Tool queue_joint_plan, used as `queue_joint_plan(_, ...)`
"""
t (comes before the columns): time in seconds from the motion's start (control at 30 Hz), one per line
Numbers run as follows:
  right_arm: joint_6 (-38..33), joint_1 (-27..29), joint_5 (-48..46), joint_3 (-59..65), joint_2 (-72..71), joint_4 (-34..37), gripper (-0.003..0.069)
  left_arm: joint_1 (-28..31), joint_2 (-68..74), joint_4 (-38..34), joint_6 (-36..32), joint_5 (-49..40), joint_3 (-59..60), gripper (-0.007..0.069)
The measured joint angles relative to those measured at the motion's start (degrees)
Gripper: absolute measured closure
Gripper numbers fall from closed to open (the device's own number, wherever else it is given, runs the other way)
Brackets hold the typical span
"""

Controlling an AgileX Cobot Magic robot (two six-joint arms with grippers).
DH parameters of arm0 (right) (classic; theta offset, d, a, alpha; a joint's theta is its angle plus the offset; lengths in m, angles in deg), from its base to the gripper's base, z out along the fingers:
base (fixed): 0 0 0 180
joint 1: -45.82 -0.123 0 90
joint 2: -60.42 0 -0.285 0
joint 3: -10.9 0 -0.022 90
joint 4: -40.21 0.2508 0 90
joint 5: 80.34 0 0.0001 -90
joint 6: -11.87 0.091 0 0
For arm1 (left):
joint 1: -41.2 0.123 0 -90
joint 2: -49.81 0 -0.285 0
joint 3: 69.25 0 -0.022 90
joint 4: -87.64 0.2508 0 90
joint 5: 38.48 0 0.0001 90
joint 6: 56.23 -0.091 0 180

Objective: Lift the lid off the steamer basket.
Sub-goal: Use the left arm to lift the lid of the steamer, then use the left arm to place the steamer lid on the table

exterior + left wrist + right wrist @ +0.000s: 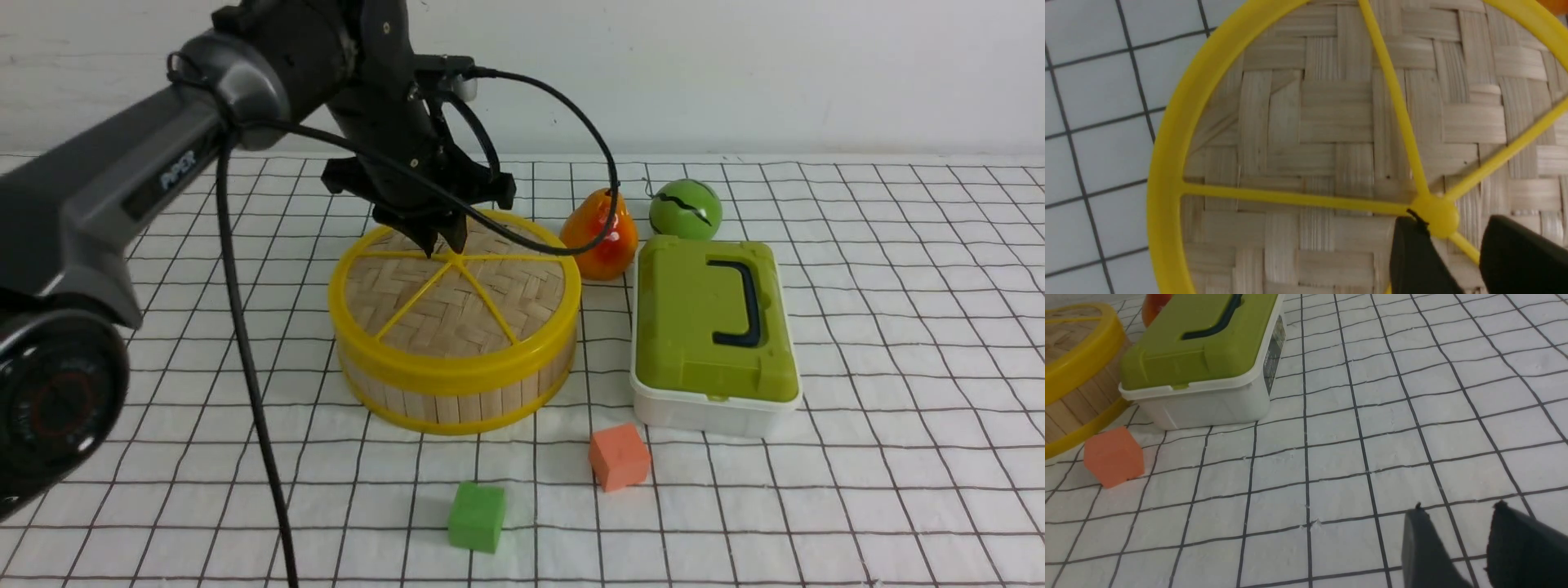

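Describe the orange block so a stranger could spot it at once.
Find the green-topped box, right of the round basket on the grid-lined table. Just nearer the camera than the gap between them sits the block. It is small, plain and flat-sided, unlike the rounded orange-red fruit behind, and orange where the other block is green.

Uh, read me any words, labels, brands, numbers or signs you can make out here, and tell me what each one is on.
"PiPER": in pale letters on the robot's left arm.
Not readable: the dark printed label on the side of the white box with the green lid; its fine print is too small and blurred, in the right wrist view.
I can make out no other text.
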Motion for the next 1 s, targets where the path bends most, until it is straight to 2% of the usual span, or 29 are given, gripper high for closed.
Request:
queue_joint_plan(0.07,0.00,0.00,0.00,0.00,0.00,0.00,0.0419,-0.02,1.41,0.22,-0.14,-0.05,-0.89,0.0340)
queue_joint_plan(0.17,0.00,0.00,0.00,0.00,0.00,0.00,0.0419,-0.15,2.09,0.42,-0.14,0.33,-1.09,0.0347)
queue_joint_plan(0.3,0.00,0.00,0.00,0.00,0.00,0.00,0.0419,-0.50,2.48,0.48,-0.55,0.77,-1.30,0.0426)
queue_joint_plan(0.37,0.00,0.00,0.00,0.00,0.00,0.00,0.0419,-0.71,2.73,0.83,-1.71,0.53,-1.30,0.0505)
queue_joint_plan(0.43,0.00,0.00,0.00,0.00,0.00,0.00,0.0419,-0.71,2.78,0.75,-2.10,0.29,-1.43,0.0522)
queue_joint_plan(0.73,0.00,0.00,0.00,0.00,0.00,0.00,0.0419,-1.11,1.37,4.21,-2.32,-3.19,-3.26,0.0521)
queue_joint_plan(0.83,0.00,0.00,0.00,0.00,0.00,0.00,0.0419,-0.83,-5.53,9.52,-2.55,-6.18,-4.77,0.0521)
queue_joint_plan(1.0,0.00,0.00,0.00,0.00,0.00,0.00,0.0419,3.00,-14.91,11.06,-2.60,-6.86,-5.75,0.0521)
